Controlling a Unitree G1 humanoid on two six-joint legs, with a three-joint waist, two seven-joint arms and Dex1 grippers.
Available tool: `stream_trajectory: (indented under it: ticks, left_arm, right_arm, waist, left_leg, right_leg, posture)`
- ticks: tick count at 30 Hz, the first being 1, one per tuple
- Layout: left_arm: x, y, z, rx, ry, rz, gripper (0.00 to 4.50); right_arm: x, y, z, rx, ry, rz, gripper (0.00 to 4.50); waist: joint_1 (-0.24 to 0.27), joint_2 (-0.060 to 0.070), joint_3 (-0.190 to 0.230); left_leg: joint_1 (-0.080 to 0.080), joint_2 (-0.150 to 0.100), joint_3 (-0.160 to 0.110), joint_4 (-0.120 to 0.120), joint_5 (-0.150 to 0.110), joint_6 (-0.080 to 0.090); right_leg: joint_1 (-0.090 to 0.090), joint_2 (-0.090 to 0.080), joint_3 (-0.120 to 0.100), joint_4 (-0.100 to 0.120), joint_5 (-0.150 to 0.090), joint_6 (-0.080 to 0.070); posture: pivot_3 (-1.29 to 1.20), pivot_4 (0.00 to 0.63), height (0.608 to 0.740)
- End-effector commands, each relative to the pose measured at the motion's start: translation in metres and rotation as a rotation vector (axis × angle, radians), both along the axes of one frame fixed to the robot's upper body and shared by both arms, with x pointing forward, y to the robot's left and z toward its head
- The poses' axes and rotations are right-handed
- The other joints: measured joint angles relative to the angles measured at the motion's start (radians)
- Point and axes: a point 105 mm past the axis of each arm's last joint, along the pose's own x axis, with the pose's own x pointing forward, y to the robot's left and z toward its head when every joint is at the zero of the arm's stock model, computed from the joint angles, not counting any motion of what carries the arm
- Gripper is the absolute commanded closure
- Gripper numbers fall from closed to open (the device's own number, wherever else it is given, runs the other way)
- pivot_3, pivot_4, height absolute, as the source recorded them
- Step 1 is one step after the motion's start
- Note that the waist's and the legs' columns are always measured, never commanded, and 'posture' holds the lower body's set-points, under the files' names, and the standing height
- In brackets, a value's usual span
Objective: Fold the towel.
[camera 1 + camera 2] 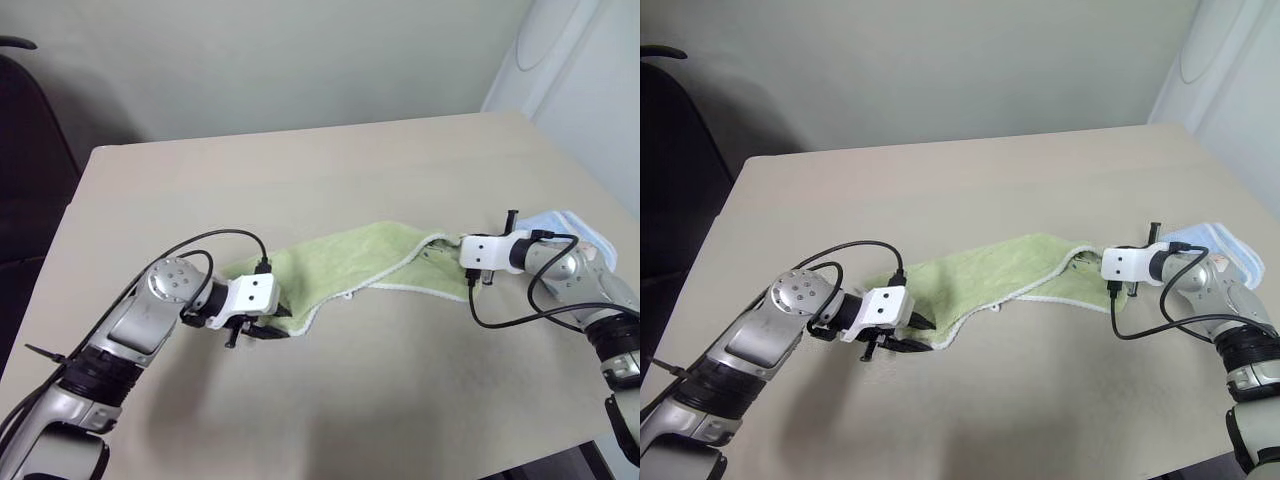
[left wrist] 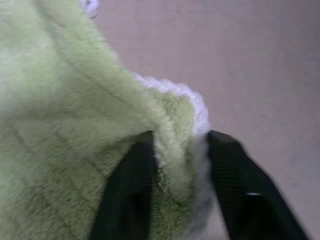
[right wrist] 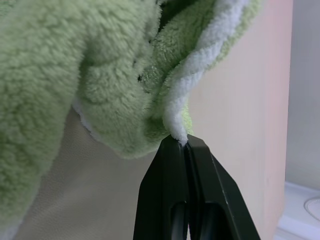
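Right gripper (image 3: 186, 142) pinches towel (image 3: 100, 75) edging; blue towel (image 1: 570, 225) behind.

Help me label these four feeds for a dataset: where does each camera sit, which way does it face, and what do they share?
Left eye view: on the head, looking forward and down at the table; both arms show, each at an end of the green towel.
Right eye view: beside it, same scene.
Left wrist view: on the left arm, looking along the left gripper, fingers either side of a towel fold.
Right wrist view: on the right arm, looking along the right gripper, shut on the towel's white edge.
Shared: all four show the towel and the table.
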Motion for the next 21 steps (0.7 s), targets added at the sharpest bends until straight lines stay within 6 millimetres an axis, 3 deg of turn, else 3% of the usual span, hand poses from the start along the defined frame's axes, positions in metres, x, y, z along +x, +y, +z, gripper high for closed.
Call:
stream_trajectory:
  ticks: [1, 3, 10, 12, 15, 18, 21]
  left_arm:
    - [-0.007, 0.002, 0.003, -0.060, 0.036, 0.022, 4.03]
    - [-0.008, 0.003, 0.003, -0.070, 0.039, 0.027, 4.48]
    - [0.000, 0.004, 0.069, -0.499, 0.072, 0.235, 4.48]
    - [0.023, 0.014, 0.103, -0.685, -0.007, 0.375, 4.48]
    - [0.047, 0.023, 0.135, -0.843, -0.084, 0.516, 4.48]
    - [0.081, 0.034, 0.178, -1.026, -0.202, 0.664, 4.48]
    - [0.102, 0.042, 0.216, -1.189, -0.247, 0.734, 4.48]
  right_arm:
    - [0.001, -0.003, 0.020, 0.013, -0.061, -0.003, 4.50]
    - [0.002, -0.004, 0.021, 0.012, -0.061, -0.004, 4.50]
    - [0.007, -0.009, 0.037, 0.048, -0.087, -0.023, 4.50]
    - [0.013, -0.012, 0.057, 0.084, -0.142, -0.048, 4.50]
    - [0.018, -0.018, 0.080, 0.096, -0.206, -0.074, 4.50]
    - [0.026, -0.025, 0.117, 0.092, -0.306, -0.108, 4.50]
    - [0.031, -0.029, 0.152, 0.076, -0.399, -0.127, 4.50]
  waist:
    - [-0.001, 0.000, 0.000]
    - [-0.002, 0.000, 0.000]
    - [-0.003, 0.000, 0.000]
    - [0.000, 0.000, 0.000]
    - [0.003, 0.000, 0.000]
    - [0.006, 0.000, 0.000]
    - [0.006, 0.000, 0.000]
  left_leg:
    - [0.000, 0.000, 0.000, 0.000, 0.000, 0.000]
    - [0.000, 0.000, 0.000, -0.001, 0.000, 0.000]
    - [0.000, 0.000, 0.000, 0.000, 0.000, 0.000]
    - [0.000, 0.000, 0.001, 0.001, 0.001, 0.001]
    - [-0.001, 0.000, 0.001, 0.002, 0.002, 0.001]
    - [-0.001, 0.000, 0.001, 0.003, 0.002, 0.001]
    - [-0.001, 0.000, 0.001, 0.003, 0.003, 0.002]
  right_leg:
    - [0.000, 0.000, 0.000, 0.000, 0.000, 0.000]
    - [0.000, 0.000, 0.000, 0.000, 0.000, 0.000]
    - [0.000, 0.000, 0.000, 0.000, 0.000, 0.000]
    - [0.000, 0.000, 0.000, 0.000, 0.000, 0.000]
    - [0.001, 0.000, 0.000, 0.001, 0.001, 0.001]
    - [0.001, -0.001, 0.000, 0.000, 0.002, 0.003]
    - [0.001, -0.001, 0.000, 0.000, 0.002, 0.003]
  posture:
    - [0.00, 0.150, 0.735]
    - [0.00, 0.150, 0.735]
    - [0.00, 0.150, 0.735]
    - [0.00, 0.150, 0.735]
    - [0.00, 0.150, 0.735]
    - [0.00, 0.150, 0.735]
    - [0.00, 0.150, 0.735]
